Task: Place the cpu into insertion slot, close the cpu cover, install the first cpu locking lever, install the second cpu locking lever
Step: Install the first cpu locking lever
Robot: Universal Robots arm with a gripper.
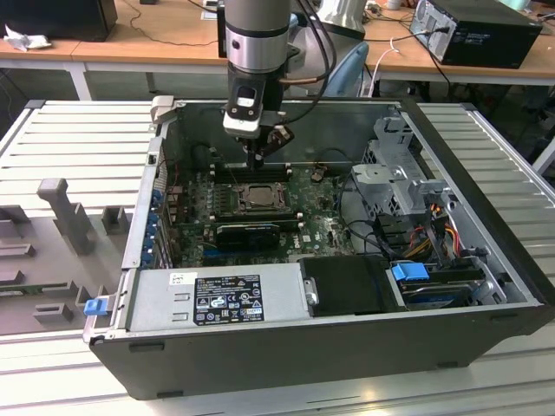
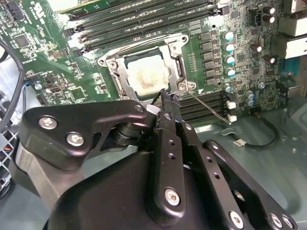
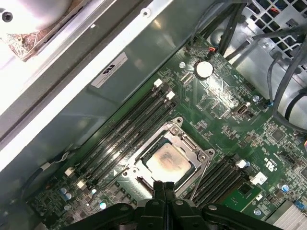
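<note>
The cpu (image 2: 146, 76) (image 3: 168, 160) is a dull silver square lying flat in its insertion slot, with the metal frame around it. The cpu cover (image 2: 116, 72) (image 3: 192, 143) lies down over the chip's edges. A thin wire locking lever (image 2: 207, 106) sticks out sideways from one socket corner, towards the memory slots. My gripper (image 2: 165, 96) (image 3: 163, 184) is shut with nothing between its fingers, its tips at the socket's edge beside the base of that lever. In the exterior view the gripper (image 1: 257, 161) hangs just over the socket's (image 1: 257, 197) far side.
Long black memory slots (image 2: 144, 21) (image 3: 120, 129) flank the socket. A black expansion card (image 1: 247, 232) lies just in front of it. The power supply (image 1: 217, 299), drive cage (image 1: 399, 173) and loose cables (image 1: 434, 225) crowd the case's front and the exterior view's right.
</note>
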